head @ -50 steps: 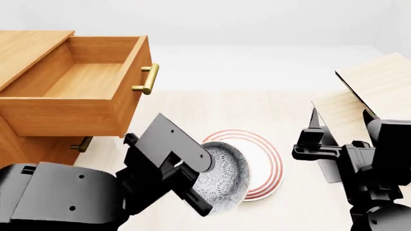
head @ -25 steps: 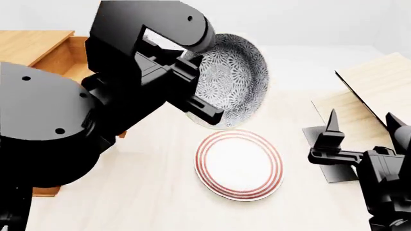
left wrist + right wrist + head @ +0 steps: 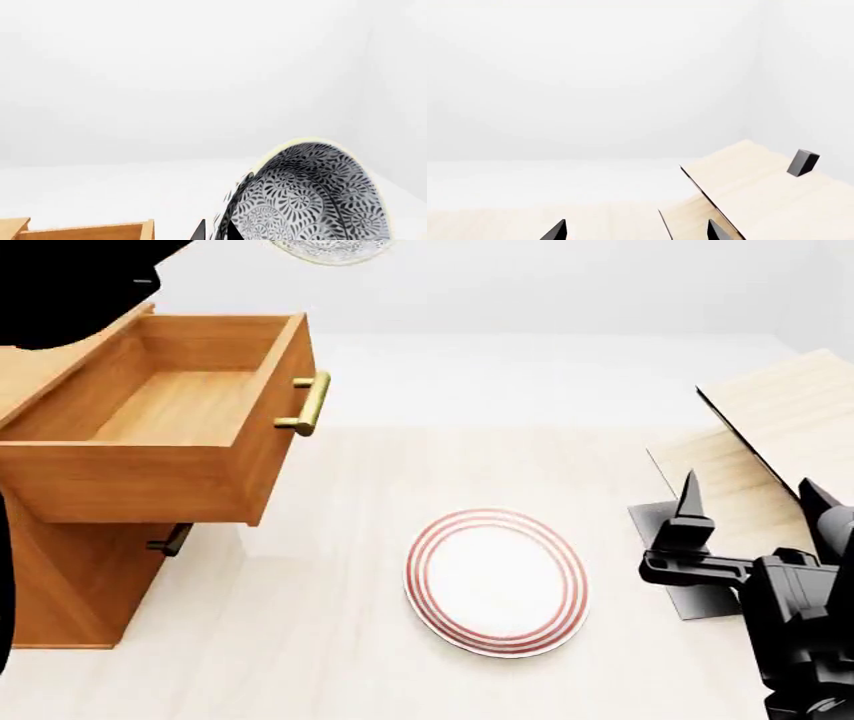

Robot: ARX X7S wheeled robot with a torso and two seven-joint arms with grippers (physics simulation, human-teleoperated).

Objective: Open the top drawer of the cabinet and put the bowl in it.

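Observation:
The cabinet (image 3: 74, 580) stands at the left with its top drawer (image 3: 174, 410) pulled out, light wood inside and nothing in it. The speckled bowl (image 3: 313, 195) hangs tilted on its side in the air. In the head view only the bowl's lower edge (image 3: 331, 250) shows at the top, above the drawer's far right corner. My left gripper (image 3: 217, 227) is shut on the bowl's rim, one finger on each side of the wall. A corner of the drawer (image 3: 87, 232) shows in the left wrist view. My right gripper (image 3: 751, 495) stands open at the right, holding nothing.
A white plate with red rings (image 3: 497, 580) lies flat on the pale floor in the middle. A tilted light-wood rack (image 3: 787, 410) on a black stand is at the right, just behind my right gripper. A lower drawer's handle (image 3: 170, 540) sticks out under the open drawer.
My left arm has lifted the bowl off the plate and carried it up and left, almost out of the head view. The right gripper has drawn slightly right.

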